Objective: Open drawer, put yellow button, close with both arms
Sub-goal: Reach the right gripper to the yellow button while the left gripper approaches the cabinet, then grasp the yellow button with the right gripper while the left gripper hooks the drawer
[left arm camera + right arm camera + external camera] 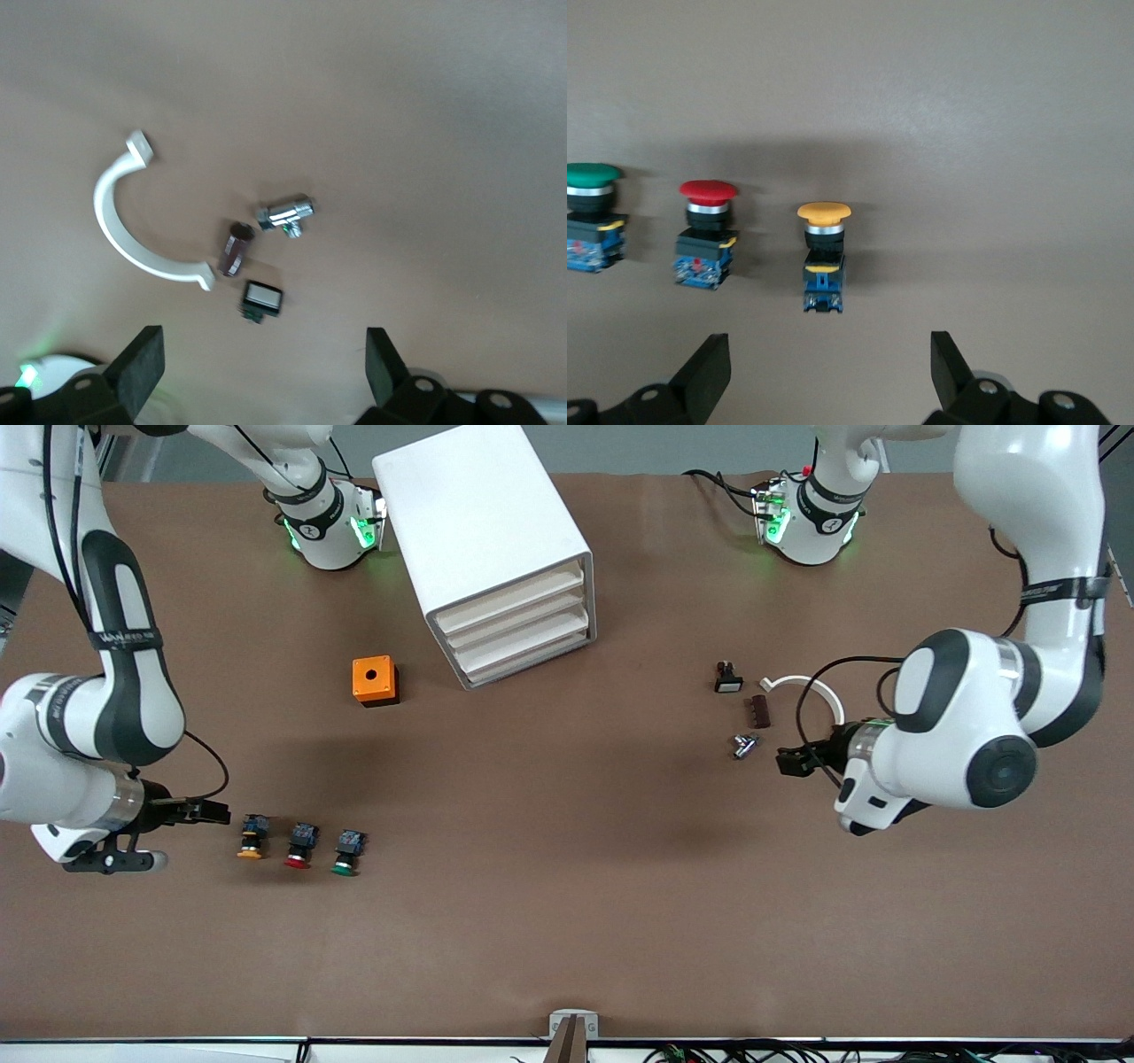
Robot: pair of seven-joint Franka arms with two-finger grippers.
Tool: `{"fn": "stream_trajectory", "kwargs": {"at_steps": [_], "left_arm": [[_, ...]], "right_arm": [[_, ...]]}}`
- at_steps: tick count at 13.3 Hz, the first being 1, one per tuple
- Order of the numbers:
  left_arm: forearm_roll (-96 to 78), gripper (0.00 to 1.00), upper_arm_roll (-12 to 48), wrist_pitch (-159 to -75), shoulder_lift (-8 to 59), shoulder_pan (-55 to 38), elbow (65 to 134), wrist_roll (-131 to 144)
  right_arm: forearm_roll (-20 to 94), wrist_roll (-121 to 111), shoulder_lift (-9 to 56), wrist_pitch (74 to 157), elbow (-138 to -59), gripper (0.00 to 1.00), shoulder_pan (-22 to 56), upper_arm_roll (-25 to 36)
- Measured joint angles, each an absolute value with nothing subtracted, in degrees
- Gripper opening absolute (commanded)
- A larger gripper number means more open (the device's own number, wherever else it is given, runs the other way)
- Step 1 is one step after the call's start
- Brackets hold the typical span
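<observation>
Yellow button (823,257) on the table near the right arm's end, lying on its side, just beside the red button (706,235) and then the green button (591,218). Light, hard, likely slick on the rounded cap; better taken across the squared black-and-blue body. Right gripper (824,372) spread wide, empty, beside it. Left gripper (257,372) likewise spread, empty, near a white clamp (133,221), chrome fitting (285,215) and small parts. Drawer (514,598) fully closed in its cabinet (478,522); orange box (375,680) just beside the cabinet, clear of the drawer's front.
</observation>
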State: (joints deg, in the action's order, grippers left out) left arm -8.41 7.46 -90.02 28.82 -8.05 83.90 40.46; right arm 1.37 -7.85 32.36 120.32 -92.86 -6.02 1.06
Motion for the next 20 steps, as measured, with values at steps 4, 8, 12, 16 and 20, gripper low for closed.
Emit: {"fn": "stream_trajectory", "kwargs": {"at_steps": [4, 8, 12, 16, 20], "left_arm": [[-8.50, 1.00, 7.69, -90.24, 32.16, -15.30, 82.11, 60.65], [-8.51, 1.00, 7.78, -92.66, 36.42, -23.87, 80.63, 82.04], [-13.55, 1.00, 7.77, -92.76, 38.40, -27.19, 80.24, 99.24], [-27.05, 1.00, 7.74, -90.18, 39.67, -27.47, 80.26, 110.57], [-35.89, 0.95, 7.77, -89.85, 40.16, -28.69, 80.26, 122.66]], "right_arm": [[1.37, -7.86, 37.67, 123.42, -92.93, 1.00, -6.02, 0.99], [1.39, -7.86, 39.53, 125.44, -94.22, 0.86, -6.02, 0.93], [1.41, -7.86, 39.90, 125.50, -94.63, 0.52, -6.02, 0.63], [1.42, -7.86, 39.90, 125.49, -94.70, 0.15, -5.99, 0.39], [1.42, -7.85, 39.89, 125.53, -94.66, 0.00, -5.96, 0.34]]}}
